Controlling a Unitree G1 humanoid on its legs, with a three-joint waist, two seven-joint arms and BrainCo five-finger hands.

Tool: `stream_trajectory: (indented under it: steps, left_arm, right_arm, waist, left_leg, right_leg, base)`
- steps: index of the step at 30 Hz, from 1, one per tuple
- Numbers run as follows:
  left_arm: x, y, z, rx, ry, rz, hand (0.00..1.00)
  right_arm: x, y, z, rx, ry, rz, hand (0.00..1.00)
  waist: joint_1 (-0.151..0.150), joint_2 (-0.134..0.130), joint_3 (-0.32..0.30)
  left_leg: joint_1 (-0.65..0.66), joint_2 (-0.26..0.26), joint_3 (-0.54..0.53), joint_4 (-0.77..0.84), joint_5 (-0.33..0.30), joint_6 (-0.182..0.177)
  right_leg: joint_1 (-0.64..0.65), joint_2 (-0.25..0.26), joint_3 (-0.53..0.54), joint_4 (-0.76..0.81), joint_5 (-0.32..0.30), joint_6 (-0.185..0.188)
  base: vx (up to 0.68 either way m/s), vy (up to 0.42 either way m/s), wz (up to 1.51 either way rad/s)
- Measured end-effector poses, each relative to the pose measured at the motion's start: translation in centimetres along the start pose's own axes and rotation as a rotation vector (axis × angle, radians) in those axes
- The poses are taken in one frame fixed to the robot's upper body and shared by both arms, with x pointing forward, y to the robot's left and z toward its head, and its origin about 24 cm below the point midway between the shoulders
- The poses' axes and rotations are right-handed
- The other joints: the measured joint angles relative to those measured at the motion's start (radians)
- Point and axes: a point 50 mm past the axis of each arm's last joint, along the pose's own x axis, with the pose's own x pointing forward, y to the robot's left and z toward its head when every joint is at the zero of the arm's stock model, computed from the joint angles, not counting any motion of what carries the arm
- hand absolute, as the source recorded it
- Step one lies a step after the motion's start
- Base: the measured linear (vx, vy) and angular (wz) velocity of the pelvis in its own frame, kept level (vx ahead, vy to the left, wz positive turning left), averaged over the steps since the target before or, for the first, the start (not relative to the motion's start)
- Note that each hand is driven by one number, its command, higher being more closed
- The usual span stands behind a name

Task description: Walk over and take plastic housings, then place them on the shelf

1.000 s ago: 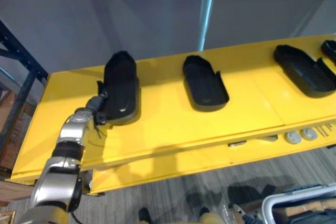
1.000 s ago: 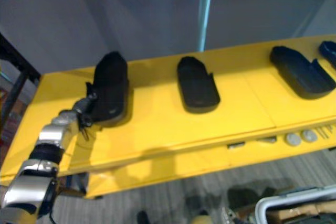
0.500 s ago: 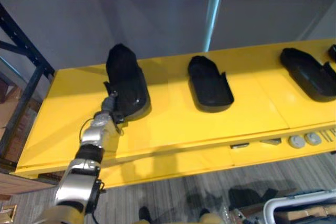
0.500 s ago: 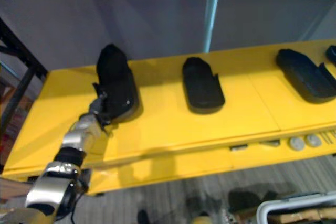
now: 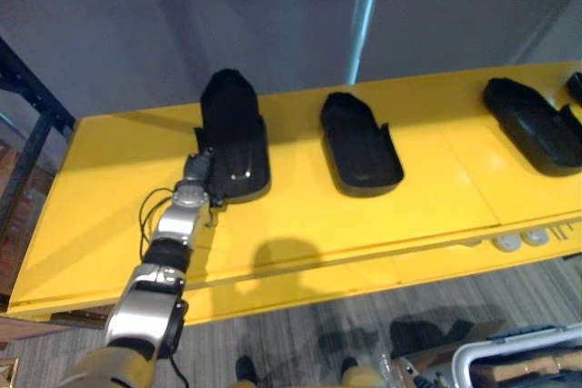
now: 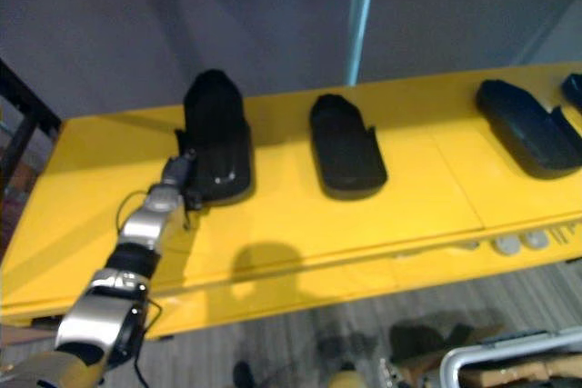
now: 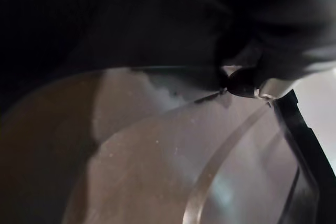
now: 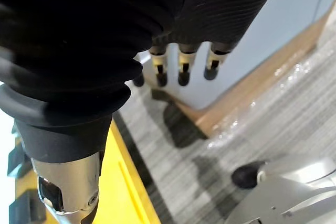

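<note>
Left hand (image 5: 202, 173) at the leftmost housing's (image 5: 233, 129) near end on the yellow counter (image 5: 300, 215), gripping it; right hand (image 8: 181, 67) hangs slack, released.

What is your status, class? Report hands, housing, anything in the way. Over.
Left hand at near end of leftmost housing, on yellow surface. Right hand open, hanging over floor. Next housing apart, to its right.

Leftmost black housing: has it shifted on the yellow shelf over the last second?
Yes. The leftmost housing, left hand at its near edge, now sits closer to the middle housing.
</note>
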Motion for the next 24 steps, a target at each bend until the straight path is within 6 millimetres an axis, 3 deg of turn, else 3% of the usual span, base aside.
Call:
stream_trajectory:
  steps: [5,12,13,24]
  left_arm:
    - [0.5,0.8,-0.3,0.146,0.046,-0.029,1.00]
    - [0.6,1.4,-0.2,0.175,0.066,-0.085,1.00]
    - [0.6,1.4,-0.3,0.181,0.067,-0.092,0.00]
    - [0.6,1.6,-0.6,0.088,0.065,-0.092,0.00]
  right_arm:
    - [0.0,-0.1,-0.3,0.008,0.019,0.009,0.00]
    - [0.1,-0.3,-0.2,0.006,0.014,0.012,0.00]
    - [0.2,-0.3,0.0,0.005,0.010,0.018,0.00]
    - [0.4,0.0,0.5,0.026,0.004,0.027,0.00]
  waist:
    - [-0.013,-0.003,0.002]
    - [-0.020,0.000,0.002]
    - [-0.020,0.002,0.002]
    - [-0.019,0.006,0.003]
  left_leg:
    - [0.022,0.003,0.007,0.000,-0.004,-0.002]
    - [0.022,0.003,0.006,0.000,-0.009,-0.001]
    - [0.022,0.003,0.006,0.000,-0.009,-0.001]
    - [0.022,0.002,0.001,0.000,-0.009,-0.001]
  right_leg:
    - [0.016,0.003,0.010,-0.001,-0.006,-0.010]
    - [0.016,0.002,0.010,-0.002,-0.006,-0.009]
    - [0.016,0.002,0.010,-0.003,-0.006,-0.009]
    - [0.019,0.002,0.006,-0.004,-0.007,-0.009]
  base:
    - [-0.01,-0.001,-0.07]
    - [0.00,0.000,0.00]
    - [0.00,0.000,0.00]
    - [0.00,0.000,0.00]
